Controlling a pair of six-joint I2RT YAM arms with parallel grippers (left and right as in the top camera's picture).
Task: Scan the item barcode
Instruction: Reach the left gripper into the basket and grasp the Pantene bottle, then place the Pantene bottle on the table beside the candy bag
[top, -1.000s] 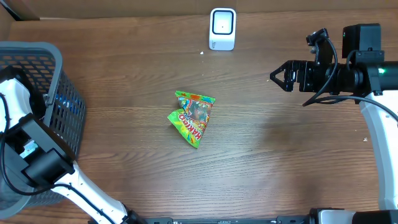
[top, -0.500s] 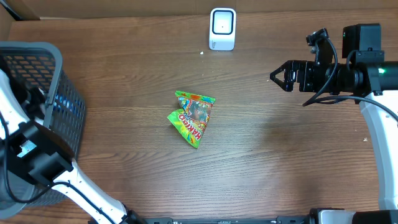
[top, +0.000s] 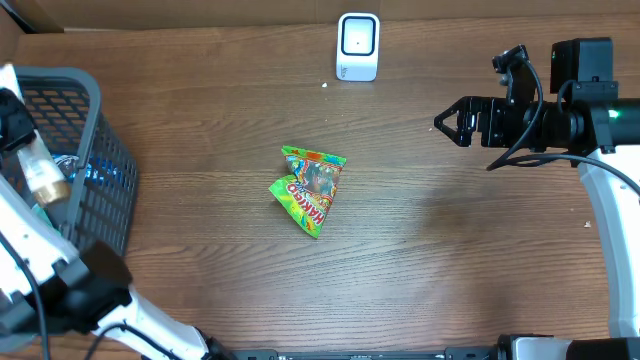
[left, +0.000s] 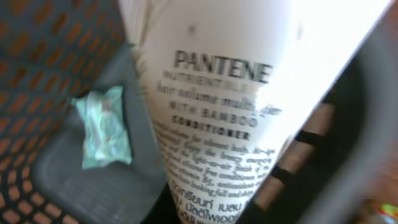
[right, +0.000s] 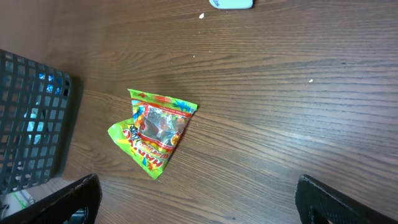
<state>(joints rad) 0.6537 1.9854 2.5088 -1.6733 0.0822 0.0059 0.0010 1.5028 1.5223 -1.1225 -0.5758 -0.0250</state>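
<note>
White plastic Pantene conditioner bottle hung over the grey basket, pinched in the left hand. The right hand was spread, empty, above the desk. The bottle looked soft, smooth and probably slippery, best gripped across its body.

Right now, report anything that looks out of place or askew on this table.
The snack bag lies crumpled and folded over mid-table, outside the basket; a white speck sits on the wood near the scanner.
</note>
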